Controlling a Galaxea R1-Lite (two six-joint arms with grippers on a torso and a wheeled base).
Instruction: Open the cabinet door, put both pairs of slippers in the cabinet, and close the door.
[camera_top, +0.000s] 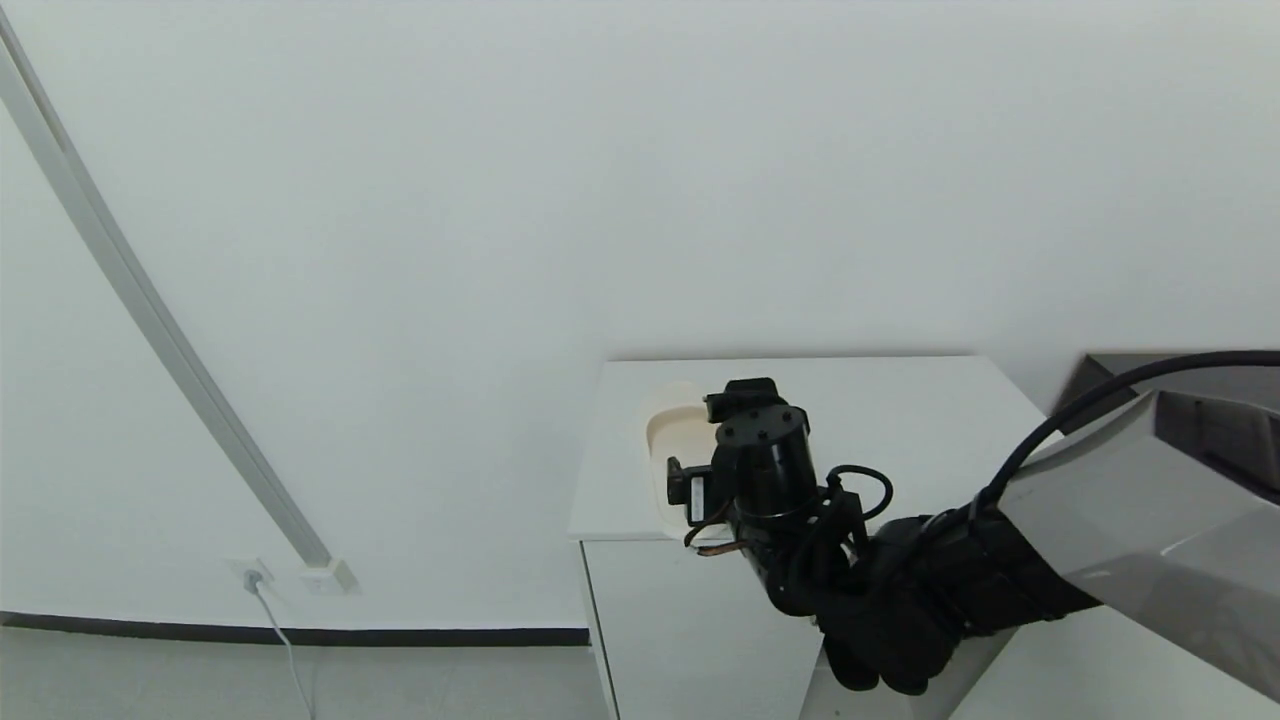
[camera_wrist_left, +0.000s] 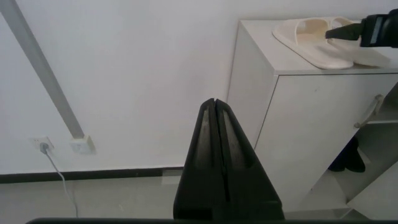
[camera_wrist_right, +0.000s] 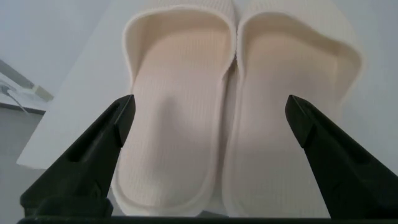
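Observation:
A cream pair of slippers (camera_wrist_right: 180, 124) lies side by side on top of the white cabinet (camera_top: 900, 420), near its left end. My right gripper (camera_wrist_right: 210, 106) hangs open just over the pair, one finger on each outer side and neither touching. In the head view my right wrist hides most of the slippers (camera_top: 668, 440). In the left wrist view, the slippers (camera_wrist_left: 314, 43) sit on the cabinet (camera_wrist_left: 298, 130) with my right gripper (camera_wrist_left: 351, 30) above them. My left gripper (camera_wrist_left: 215, 104) is shut on nothing, left of the cabinet. A dark pair (camera_wrist_left: 349, 158) sits inside the open right side.
The cabinet's left door with its handle (camera_wrist_left: 370, 112) faces the room. A wall socket with a cable (camera_top: 252, 578) and a slanting grey conduit (camera_top: 150, 300) are on the white wall to the left. Bare floor (camera_wrist_left: 112, 199) lies left of the cabinet.

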